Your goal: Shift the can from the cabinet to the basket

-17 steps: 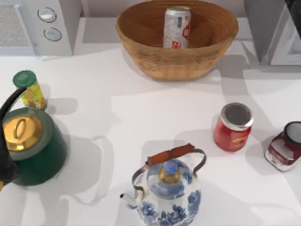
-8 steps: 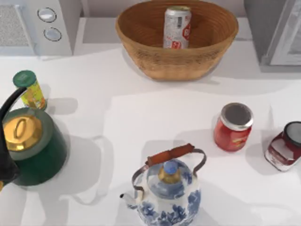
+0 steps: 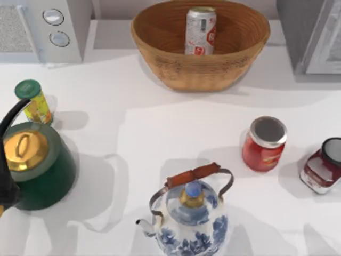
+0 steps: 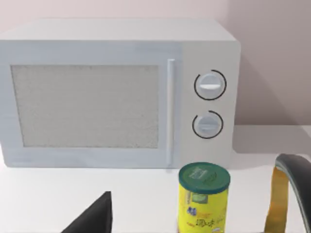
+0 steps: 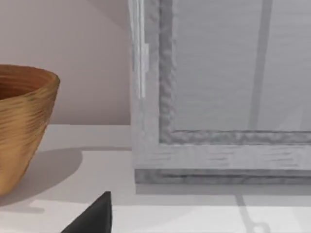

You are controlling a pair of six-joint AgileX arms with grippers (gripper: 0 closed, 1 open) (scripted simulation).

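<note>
While parked, can in basket

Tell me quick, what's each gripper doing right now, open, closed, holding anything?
Left gripper: cannot be told; it faces the microwave.
Right gripper: cannot be told; it faces the cabinet.

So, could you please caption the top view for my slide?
Can standing upright inside the wicker basket, task apparently complete.

Cut by the top view's edges: cabinet upper right, microwave upper left, green kettle at left, blue-patterned teapot below. Lower can hidden behind basket rim.
</note>
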